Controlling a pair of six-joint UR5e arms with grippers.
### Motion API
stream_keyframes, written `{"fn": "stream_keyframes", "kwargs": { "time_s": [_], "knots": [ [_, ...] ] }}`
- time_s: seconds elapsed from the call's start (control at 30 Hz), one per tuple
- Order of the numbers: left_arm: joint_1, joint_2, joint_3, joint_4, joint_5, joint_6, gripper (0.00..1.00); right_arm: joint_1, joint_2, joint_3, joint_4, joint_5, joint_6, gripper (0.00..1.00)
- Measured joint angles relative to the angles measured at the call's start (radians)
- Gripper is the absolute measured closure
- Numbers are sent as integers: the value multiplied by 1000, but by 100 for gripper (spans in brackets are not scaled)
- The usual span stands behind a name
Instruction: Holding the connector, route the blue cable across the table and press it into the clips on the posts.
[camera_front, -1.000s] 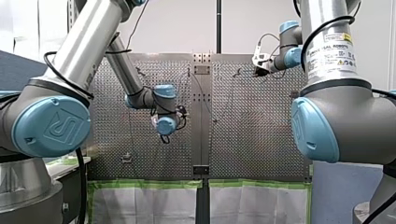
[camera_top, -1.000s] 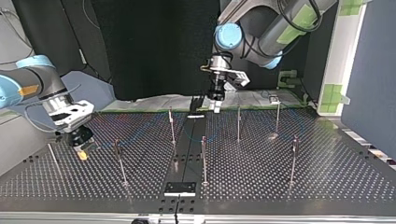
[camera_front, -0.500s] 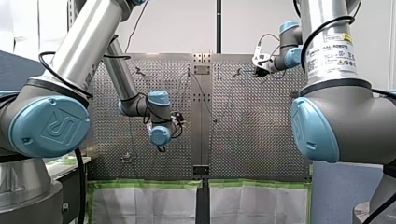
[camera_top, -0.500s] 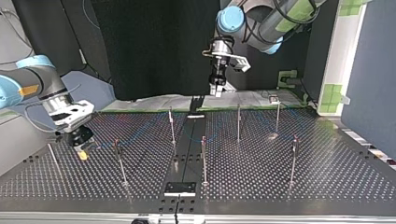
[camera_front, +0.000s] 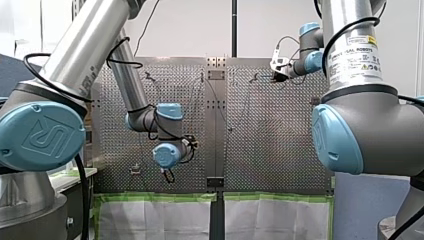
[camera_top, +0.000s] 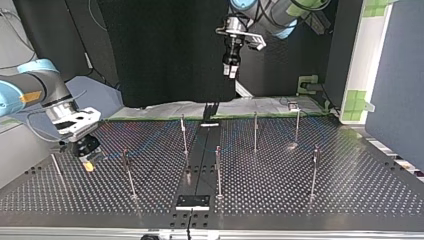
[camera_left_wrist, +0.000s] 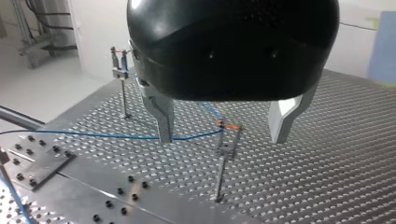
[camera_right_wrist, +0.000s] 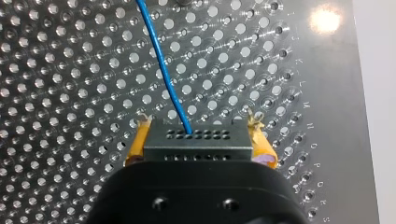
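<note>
1 arm moved: left gripper (camera_top: 230, 72) came down.

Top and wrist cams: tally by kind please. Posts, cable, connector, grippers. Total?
posts: 7, counting the thin one beside my right gripper
blue cable: 1
connector: 1
grippers: 2, my left gripper open, my right gripper shut on the connector
total: 11

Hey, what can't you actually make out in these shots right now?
1. Top view: the blue cable is too thin and faint to trace through the clips.
2. Front view: my right gripper is too small to show the connector.
3. Left wrist view: my left gripper has a black body that hides the table behind it.
</note>
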Motion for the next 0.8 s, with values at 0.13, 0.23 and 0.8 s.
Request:
{"fn": "stream_keyframes", "kwargs": {
  "time_s": [0.13, 0.23, 0.8],
  "knots": [
    [-39, 0, -38, -14, -38, -1, 0, 0, 0, 0, 0, 0, 0, 100],
    [-68, 0, -71, -17, -71, -2, 0, 0, 0, 0, 0, 0, 0, 100],
    [-45, -1, -205, -80, -141, 20, 0, -5, 0, 0, 2, 0, 0, 100]
  ]
}}
